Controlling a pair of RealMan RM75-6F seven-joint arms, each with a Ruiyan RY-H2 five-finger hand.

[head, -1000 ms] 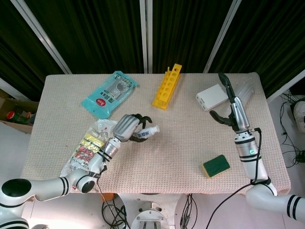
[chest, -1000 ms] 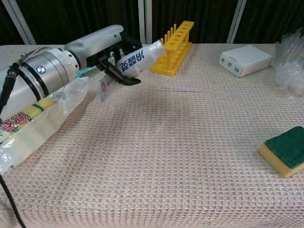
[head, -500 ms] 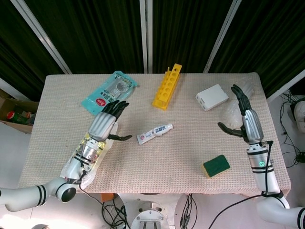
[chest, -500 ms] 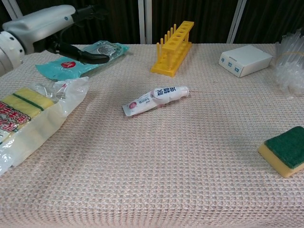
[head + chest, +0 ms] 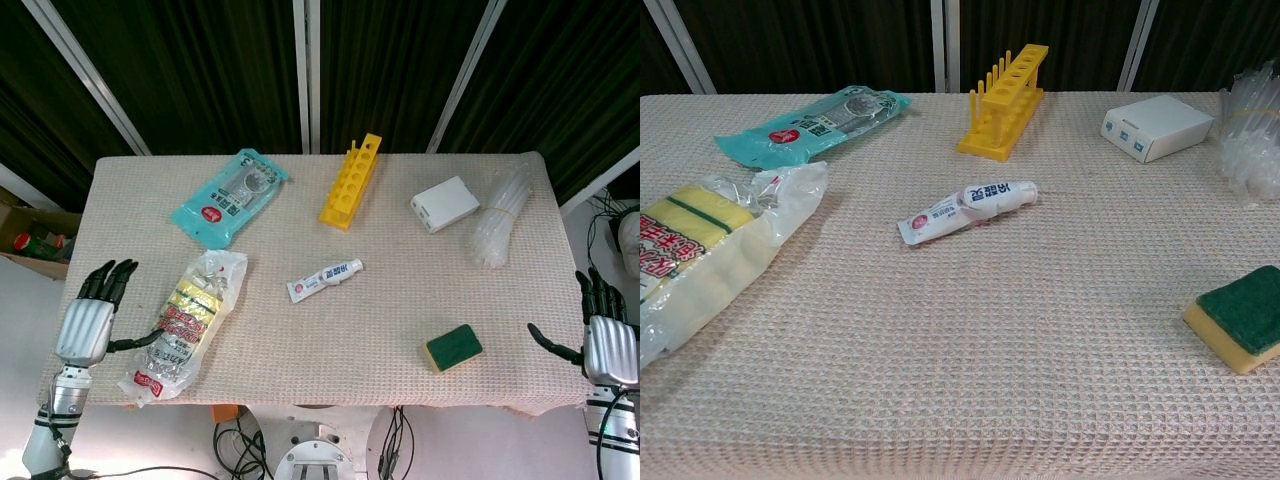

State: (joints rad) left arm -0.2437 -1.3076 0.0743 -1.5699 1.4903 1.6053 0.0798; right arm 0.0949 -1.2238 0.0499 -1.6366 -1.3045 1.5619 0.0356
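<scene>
Altogether: one tube (image 5: 325,279), one sponge (image 5: 453,347), one rack (image 5: 351,181); left hand (image 5: 88,322) and right hand (image 5: 606,343) spread, holding nothing.

White tube (image 5: 325,279) flat, mid-table

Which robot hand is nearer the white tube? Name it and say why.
Left. The left robot hand hangs open over the table near its left edge, somewhat closer to the white tube; the right robot hand lies farther, beyond the sponge.

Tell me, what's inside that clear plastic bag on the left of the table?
The clear plastic bag holds yellow sponges with green edges behind a red-printed label. How many there are is hidden by the crinkled plastic and label.
</scene>
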